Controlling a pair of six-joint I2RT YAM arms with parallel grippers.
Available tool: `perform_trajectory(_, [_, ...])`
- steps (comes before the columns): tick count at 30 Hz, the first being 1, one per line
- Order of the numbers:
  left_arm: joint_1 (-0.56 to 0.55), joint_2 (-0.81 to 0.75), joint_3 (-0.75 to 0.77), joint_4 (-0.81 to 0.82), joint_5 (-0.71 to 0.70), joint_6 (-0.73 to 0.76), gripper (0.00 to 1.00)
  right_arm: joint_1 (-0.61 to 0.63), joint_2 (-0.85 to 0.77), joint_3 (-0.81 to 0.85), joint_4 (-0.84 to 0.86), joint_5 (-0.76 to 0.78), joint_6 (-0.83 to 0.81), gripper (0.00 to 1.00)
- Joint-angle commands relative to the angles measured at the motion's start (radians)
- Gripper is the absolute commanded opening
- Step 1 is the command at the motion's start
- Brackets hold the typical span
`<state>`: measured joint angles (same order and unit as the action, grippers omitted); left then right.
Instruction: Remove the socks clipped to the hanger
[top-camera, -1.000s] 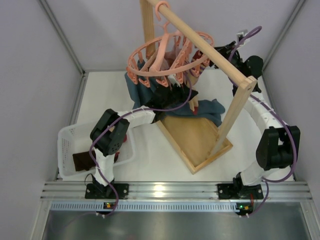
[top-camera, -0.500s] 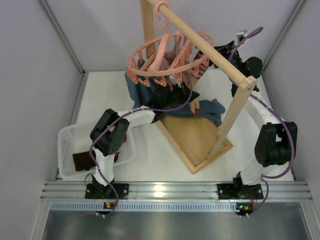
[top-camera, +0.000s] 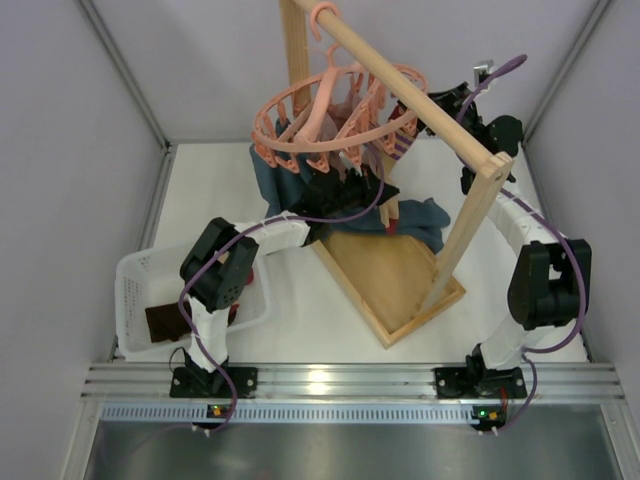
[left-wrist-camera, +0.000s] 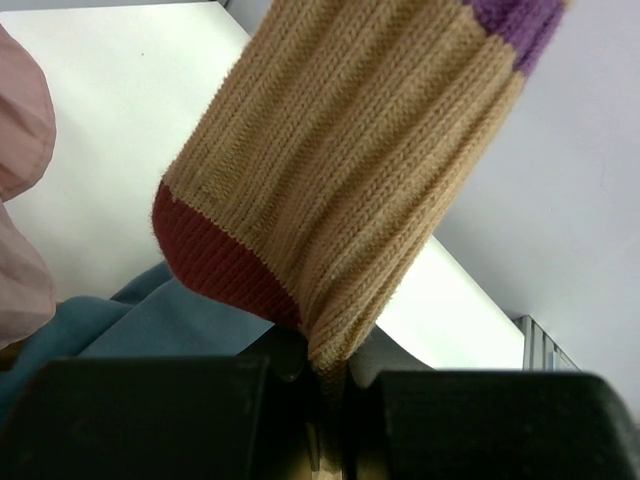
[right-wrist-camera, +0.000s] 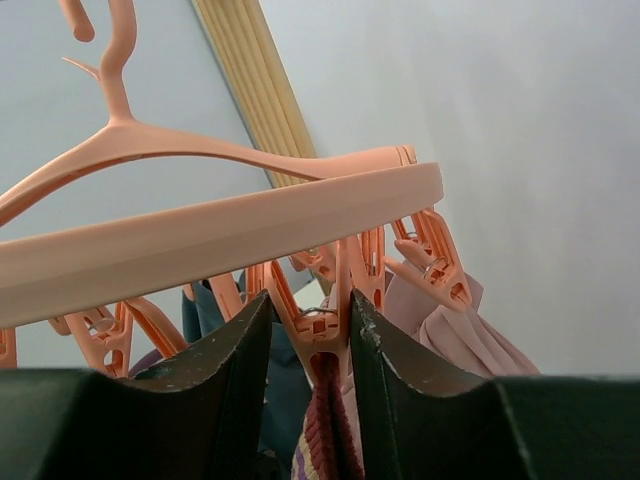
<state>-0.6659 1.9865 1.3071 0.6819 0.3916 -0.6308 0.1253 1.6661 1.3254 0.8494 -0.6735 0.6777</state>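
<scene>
The salmon-pink hanger (top-camera: 330, 110) hangs from the wooden rack's bar. Under its near rim, my left gripper (left-wrist-camera: 335, 365) is shut on the lower end of a tan sock (left-wrist-camera: 340, 170) with a red patch and a purple band; the sock stretches upward out of view. At the hanger's right rim, my right gripper (right-wrist-camera: 312, 310) reaches in below the ring (right-wrist-camera: 200, 225). Its fingers press both sides of a clip peg (right-wrist-camera: 325, 325). From that peg hangs the dark red cuff of the same tan sock. In the top view my right gripper (top-camera: 405, 108) is partly hidden by the bar.
The wooden rack (top-camera: 400, 80) stands on a flat wooden base (top-camera: 390, 280). A blue-grey cloth (top-camera: 415, 220) lies behind and under the hanger. A dusty-pink garment (right-wrist-camera: 460, 335) is clipped beside the tan sock. A white basket (top-camera: 130, 275) at the front left holds a dark sock (top-camera: 165, 322).
My right gripper's jaws have narrowed a little onto the peg, and the right arm has shifted slightly. The left arm holds still.
</scene>
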Motion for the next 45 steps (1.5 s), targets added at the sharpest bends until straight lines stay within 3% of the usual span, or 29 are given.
perform_trajectory(1, [0.009, -0.018, 0.018, 0.054, 0.023, -0.009, 0.04, 0.010, -0.002, 0.047, 0.091, 0.009, 0.002, 0.33])
perform_trajectory(4, [0.011, -0.018, 0.015, 0.056, 0.026, -0.012, 0.04, 0.020, -0.002, 0.046, 0.099, 0.018, 0.003, 0.25])
perform_trajectory(9, [0.014, -0.017, 0.017, 0.056, 0.027, -0.017, 0.04, 0.028, 0.006, 0.055, 0.085, 0.020, 0.002, 0.00])
perform_trajectory(23, [0.015, -0.057, -0.023, 0.056, 0.044, -0.033, 0.00, 0.028, 0.012, 0.057, 0.021, 0.048, -0.029, 0.00])
perform_trajectory(31, [-0.055, -0.282, -0.251, 0.054, -0.183, 0.163, 0.00, 0.028, 0.040, 0.098, -0.030, 0.040, -0.032, 0.00])
perform_trajectory(39, [-0.104, -0.353, -0.390, 0.056, -0.250, 0.114, 0.00, 0.028, 0.041, 0.107, -0.059, 0.049, -0.038, 0.02])
perform_trajectory(40, [-0.113, -0.397, -0.422, 0.056, -0.278, 0.126, 0.00, 0.028, 0.043, 0.109, -0.062, 0.048, -0.037, 0.03])
perform_trajectory(45, [-0.282, -0.627, -0.630, 0.033, -0.700, 0.313, 0.00, 0.028, 0.044, 0.115, -0.096, 0.049, -0.040, 0.06])
